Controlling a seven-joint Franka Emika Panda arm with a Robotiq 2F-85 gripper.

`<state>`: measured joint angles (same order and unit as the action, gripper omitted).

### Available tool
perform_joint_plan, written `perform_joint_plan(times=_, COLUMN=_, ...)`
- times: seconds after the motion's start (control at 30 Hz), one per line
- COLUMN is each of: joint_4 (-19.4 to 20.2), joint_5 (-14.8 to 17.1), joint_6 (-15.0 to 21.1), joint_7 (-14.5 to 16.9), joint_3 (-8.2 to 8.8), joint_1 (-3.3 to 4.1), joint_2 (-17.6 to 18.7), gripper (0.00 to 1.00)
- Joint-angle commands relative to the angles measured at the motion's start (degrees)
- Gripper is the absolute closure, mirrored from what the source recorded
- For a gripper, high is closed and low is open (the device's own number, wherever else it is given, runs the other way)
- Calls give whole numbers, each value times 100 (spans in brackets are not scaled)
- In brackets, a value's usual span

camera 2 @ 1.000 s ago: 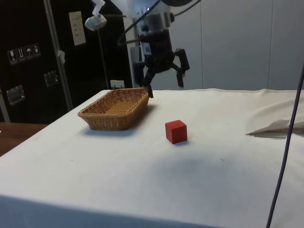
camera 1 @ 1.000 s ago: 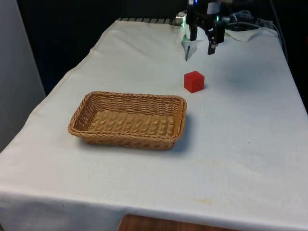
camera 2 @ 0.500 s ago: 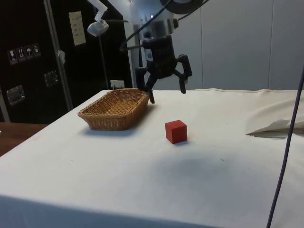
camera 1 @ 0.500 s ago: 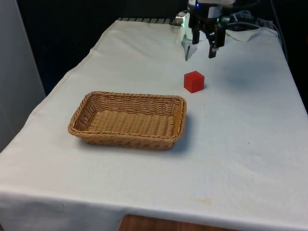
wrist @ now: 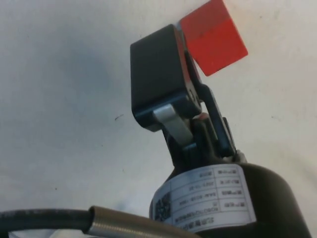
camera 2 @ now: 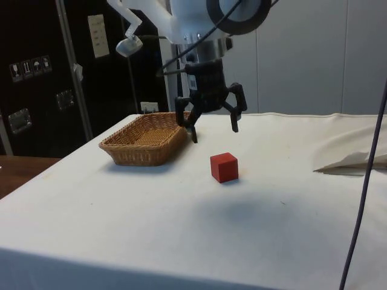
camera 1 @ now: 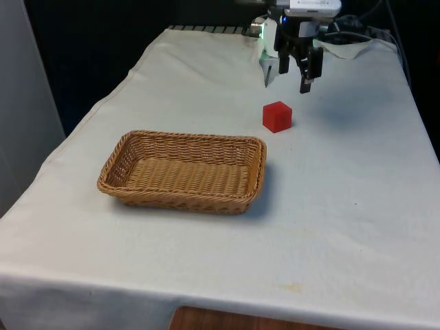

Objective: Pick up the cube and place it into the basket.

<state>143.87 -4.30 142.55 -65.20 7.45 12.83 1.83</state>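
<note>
White cloth covers the worktop point(camera 1: 344, 206), where the red cube point(camera 1: 277, 116) sits just beyond the wicker basket's point(camera 1: 184, 171) far corner. Above and behind the cube hang the jaws point(camera 1: 293, 71), spread wide and holding nothing.

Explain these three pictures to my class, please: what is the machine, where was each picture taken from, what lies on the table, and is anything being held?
The machine is a white robot arm ending in a black gripper with two fingers, spread open and holding nothing. One camera looks along the table, one watches from its side, and one rides on the wrist, looking down past a finger. On the white cloth lie a red cube and an empty wicker basket. The gripper hangs in the air above the cloth, near the cube.
</note>
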Motion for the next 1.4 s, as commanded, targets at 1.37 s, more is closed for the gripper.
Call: perform_joint_plan(times=1.37, joint_4=527, joint_5=315, joint_6=1610, joint_7=888, joint_3=57, joint_1=-126, joint_2=533, gripper=0)
